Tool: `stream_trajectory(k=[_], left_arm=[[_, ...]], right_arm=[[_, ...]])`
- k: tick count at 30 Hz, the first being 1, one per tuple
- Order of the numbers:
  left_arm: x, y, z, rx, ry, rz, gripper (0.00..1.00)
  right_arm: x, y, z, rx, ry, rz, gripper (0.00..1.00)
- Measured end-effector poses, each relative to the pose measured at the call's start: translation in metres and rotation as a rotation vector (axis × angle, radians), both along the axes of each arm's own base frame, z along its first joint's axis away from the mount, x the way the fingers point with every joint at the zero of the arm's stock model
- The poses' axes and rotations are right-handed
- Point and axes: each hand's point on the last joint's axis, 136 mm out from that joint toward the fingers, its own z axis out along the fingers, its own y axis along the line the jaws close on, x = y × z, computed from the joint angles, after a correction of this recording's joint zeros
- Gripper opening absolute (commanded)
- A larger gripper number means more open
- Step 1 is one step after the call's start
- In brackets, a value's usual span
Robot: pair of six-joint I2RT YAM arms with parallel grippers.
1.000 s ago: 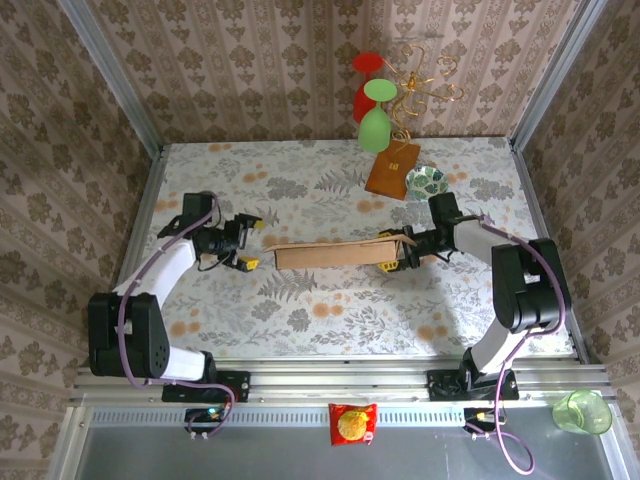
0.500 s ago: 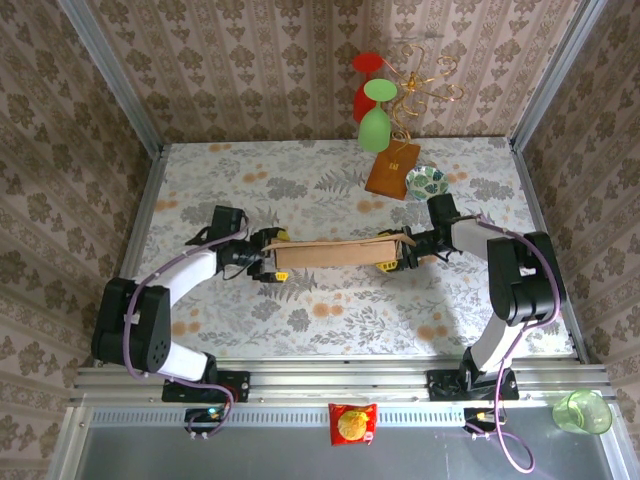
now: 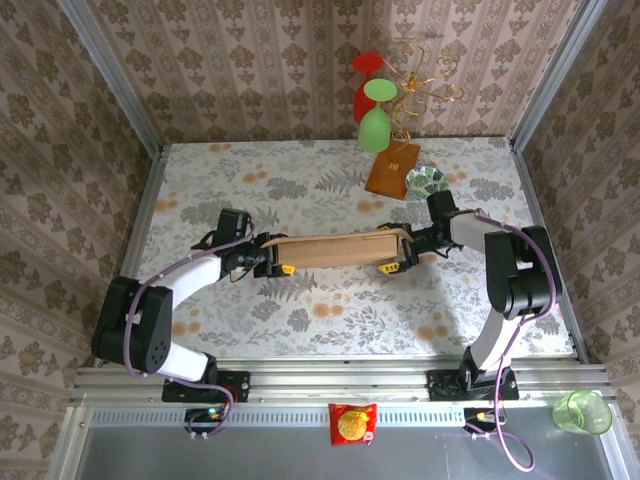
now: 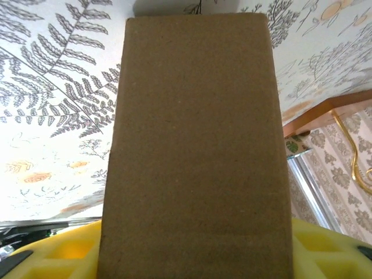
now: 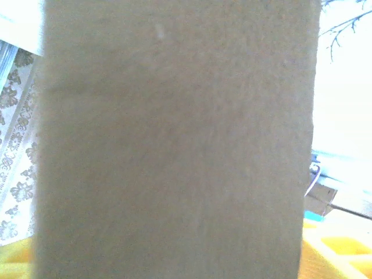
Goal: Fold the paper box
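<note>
— Where do we find the paper box (image 3: 335, 249)?
— In the middle of the table (image 3: 300, 190), a long brown strip stretched between our pincers: left pincer (image 3: 275, 254) at its left end, right pincer (image 3: 390, 250) at its right end.
— Do we grip it?
— In the left wrist view the cardboard sits between the yellow fingers (image 4: 64, 256), touching both sides: clamped. For the right we cannot tell; its view is blurred.
— Any writing?
— Plain cardboard. The print on the red packet (image 3: 352, 423) is too small for us to read.

The paper box (image 4: 195, 145) is matt, fibrous cardboard.
</note>
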Motion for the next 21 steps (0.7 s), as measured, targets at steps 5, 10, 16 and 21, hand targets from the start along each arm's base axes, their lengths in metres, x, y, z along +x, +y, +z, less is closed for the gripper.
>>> stream_trajectory(k=[5,10,16,21], left_arm=[[-0.003,0.011,0.004,0.02,0.032,0.039,0.42],[0.0,0.026,0.007,0.04,0.076,0.079,0.4],[0.001,0.044,0.012,0.074,0.106,0.094,0.38],[-0.002,0.062,0.013,0.093,0.138,0.102,0.38]], right_arm=[[0.013,-0.018,0.02,-0.084,-0.102,0.013,0.83],[0.008,-0.046,0.045,-0.181,-0.224,0.011,0.85],[0.018,-0.079,0.091,-0.454,-0.58,0.073,0.48],[0.008,-0.057,0.152,-0.699,-1.14,0.285,0.39]])
